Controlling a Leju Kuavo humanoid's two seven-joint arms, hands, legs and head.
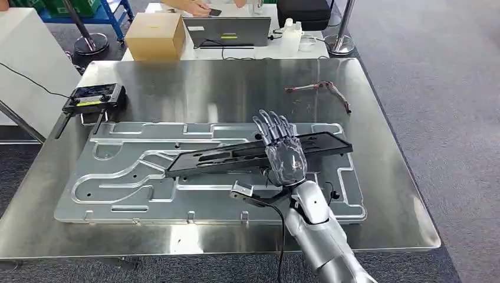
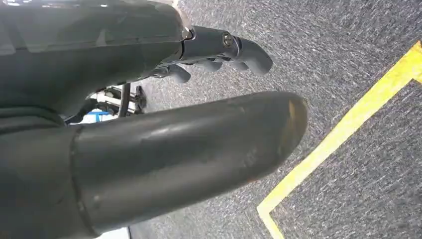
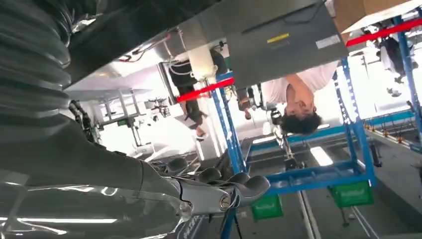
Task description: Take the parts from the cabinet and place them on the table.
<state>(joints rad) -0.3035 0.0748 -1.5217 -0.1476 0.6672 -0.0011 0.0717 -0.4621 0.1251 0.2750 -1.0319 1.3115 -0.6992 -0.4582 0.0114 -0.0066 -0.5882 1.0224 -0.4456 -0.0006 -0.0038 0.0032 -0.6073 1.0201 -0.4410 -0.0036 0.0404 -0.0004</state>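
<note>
Your right hand (image 1: 282, 150) is tilted upward, fingers spread, at the black part (image 1: 236, 156) lying across the aluminium plate (image 1: 118, 177); left hand (image 2: 149, 99) holds nothing, fingers apart.

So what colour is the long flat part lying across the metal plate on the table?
Black. The long flat part shows best in the head view, under the right hand.

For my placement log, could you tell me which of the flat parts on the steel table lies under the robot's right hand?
The long black flat panel, lying diagonally on the large silver machined plate, under the right hand.
</note>
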